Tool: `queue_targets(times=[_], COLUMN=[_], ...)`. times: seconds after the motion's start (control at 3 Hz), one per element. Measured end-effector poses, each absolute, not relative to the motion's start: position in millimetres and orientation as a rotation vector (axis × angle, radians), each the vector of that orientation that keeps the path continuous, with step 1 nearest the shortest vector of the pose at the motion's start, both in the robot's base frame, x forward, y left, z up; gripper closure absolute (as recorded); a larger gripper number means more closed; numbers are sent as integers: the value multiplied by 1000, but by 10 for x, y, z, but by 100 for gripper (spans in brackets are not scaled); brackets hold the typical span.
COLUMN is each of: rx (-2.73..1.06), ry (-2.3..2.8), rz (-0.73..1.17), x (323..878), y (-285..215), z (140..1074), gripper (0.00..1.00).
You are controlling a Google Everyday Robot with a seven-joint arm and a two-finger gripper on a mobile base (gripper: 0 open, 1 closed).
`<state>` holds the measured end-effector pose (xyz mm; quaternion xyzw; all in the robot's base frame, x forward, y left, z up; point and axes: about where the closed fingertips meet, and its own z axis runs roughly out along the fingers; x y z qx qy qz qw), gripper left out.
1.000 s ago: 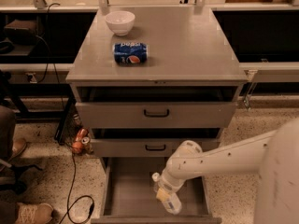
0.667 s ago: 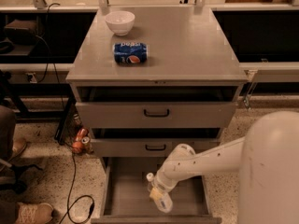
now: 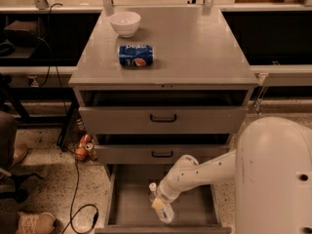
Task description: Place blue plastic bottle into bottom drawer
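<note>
The blue plastic bottle (image 3: 165, 212), clear with a white cap, lies tilted inside the open bottom drawer (image 3: 197, 206), cap toward the back left. My gripper (image 3: 162, 199) reaches down into the drawer from the right and is shut on the bottle's upper body, holding it low over the grey drawer floor, left of centre. My white arm and base fill the lower right.
A blue Pepsi can (image 3: 136, 55) and a white bowl (image 3: 125, 23) sit on the cabinet top (image 3: 200, 48). The top drawer (image 3: 163, 117) and middle drawer (image 3: 162, 154) stand slightly open. Cans (image 3: 84, 147), a black cable (image 3: 77, 199) and a person's shoe (image 3: 34, 222) are on the floor at left.
My gripper has carried the bottle to the left and a little lower inside the bottom drawer. The can and bowl have not moved.
</note>
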<state>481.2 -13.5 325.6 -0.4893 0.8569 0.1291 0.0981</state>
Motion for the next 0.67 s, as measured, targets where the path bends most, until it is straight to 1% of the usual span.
queue_targets(times=[0.33,0.67], rx=[-1420,-1382], ry=[2463,2338], rz=[417,500], x=[4914,5070], y=[-78,132], z=[3222,3129], gripper=[100,100])
